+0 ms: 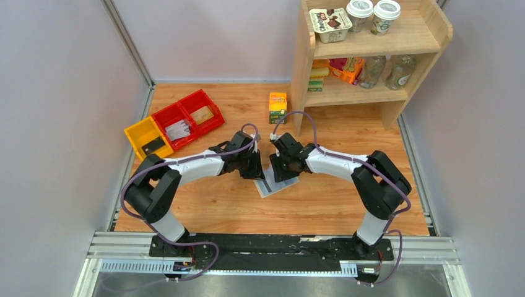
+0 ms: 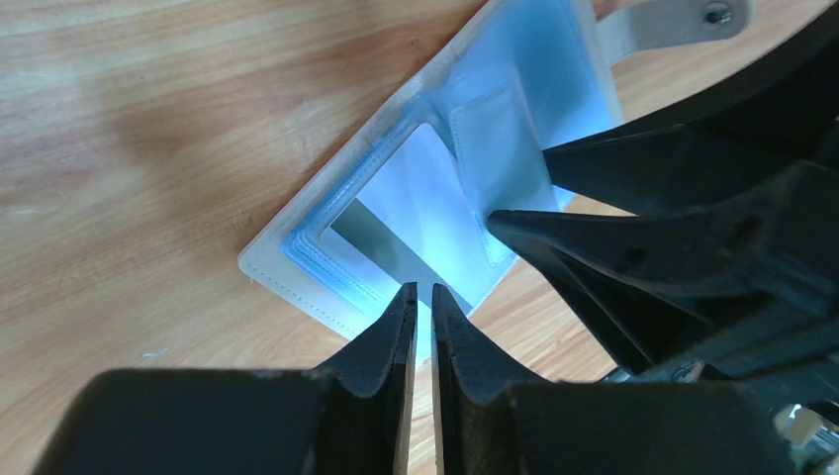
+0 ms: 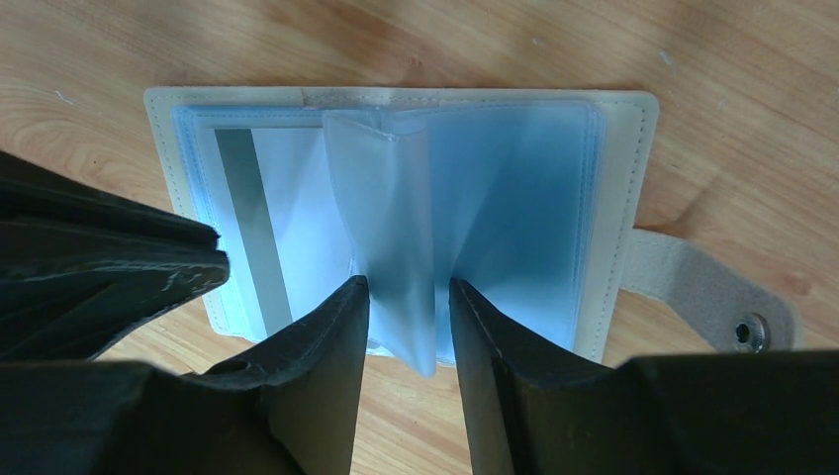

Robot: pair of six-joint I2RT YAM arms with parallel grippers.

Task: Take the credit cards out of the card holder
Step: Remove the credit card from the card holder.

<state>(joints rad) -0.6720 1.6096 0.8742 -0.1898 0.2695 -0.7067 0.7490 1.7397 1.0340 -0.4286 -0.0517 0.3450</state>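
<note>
The card holder (image 1: pixel 277 184) lies spread open on the wooden table, beige outside and light blue inside; it also shows in the left wrist view (image 2: pixel 297 282) and the right wrist view (image 3: pixel 623 168). A whitish credit card (image 3: pixel 297 218) with a dark stripe sits in its left sleeve, also seen in the left wrist view (image 2: pixel 420 203). My left gripper (image 2: pixel 423 292) is nearly shut, tips at the holder's near edge by that card. My right gripper (image 3: pixel 408 297) is open, and a raised clear blue sleeve (image 3: pixel 396 218) stands between its fingers. The closing tab (image 3: pixel 707 292) points right.
Two red bins (image 1: pixel 216 116) and a yellow bin (image 1: pixel 137 134) stand at the back left, holding a grey item (image 1: pixel 178 130), a tan item (image 1: pixel 202 114) and a dark card (image 1: pixel 150 147). A small carton (image 1: pixel 278 107) and a wooden shelf (image 1: pixel 337 93) stand behind.
</note>
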